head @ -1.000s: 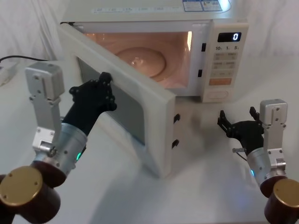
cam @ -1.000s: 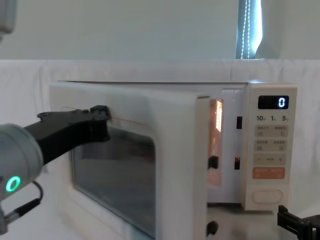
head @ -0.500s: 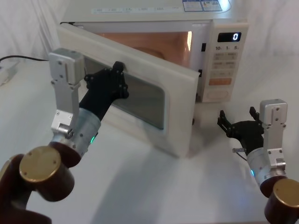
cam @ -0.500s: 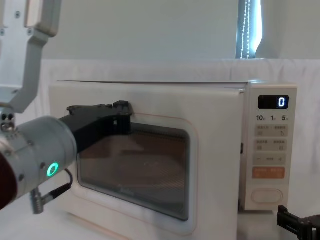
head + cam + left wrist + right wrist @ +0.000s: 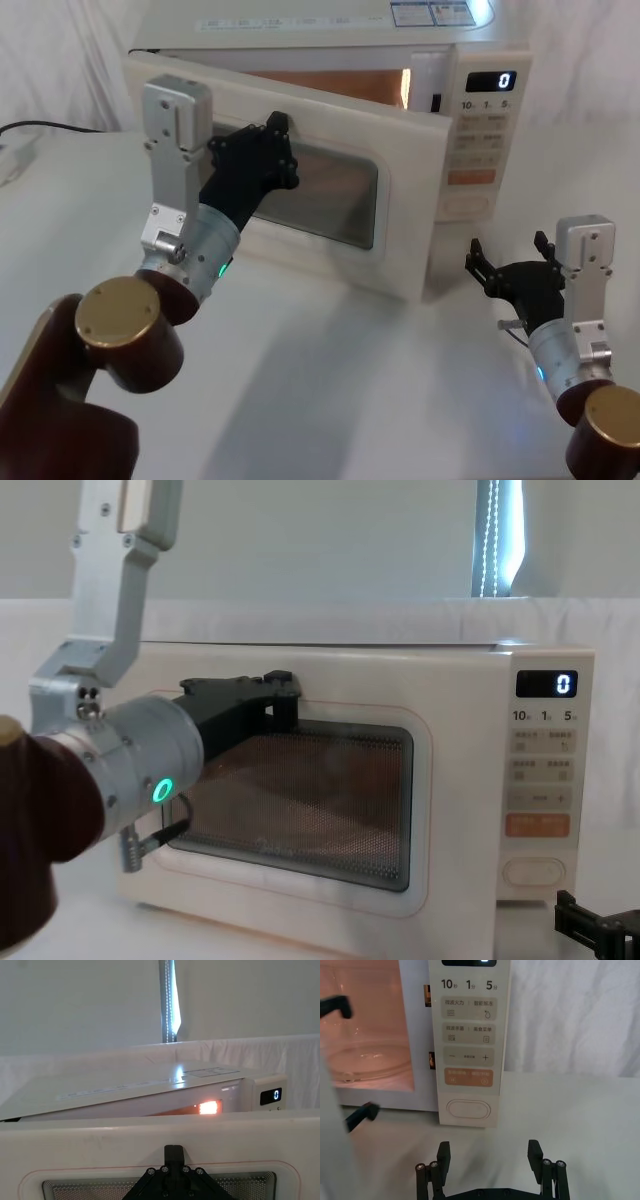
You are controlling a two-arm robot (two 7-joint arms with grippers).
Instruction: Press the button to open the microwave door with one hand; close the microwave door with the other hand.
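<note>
Left arm: maroon segments and silver wrist with green ring light extended forward and raised; black left pincer (image 5: pixel 262 160) points ahead, fingertips closed together. Right arm: low at the right side; right pincer (image 5: pixel 510 266) level, fingers spread apart, grasping nothing.

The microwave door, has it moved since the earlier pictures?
Yes. The microwave door has swung toward the control panel, pushed by the left gripper, and is nearly shut.

a lab setup: white draped cloth (image 5: pixel 300 540) behind a white table (image 5: pixel 330 400).
</note>
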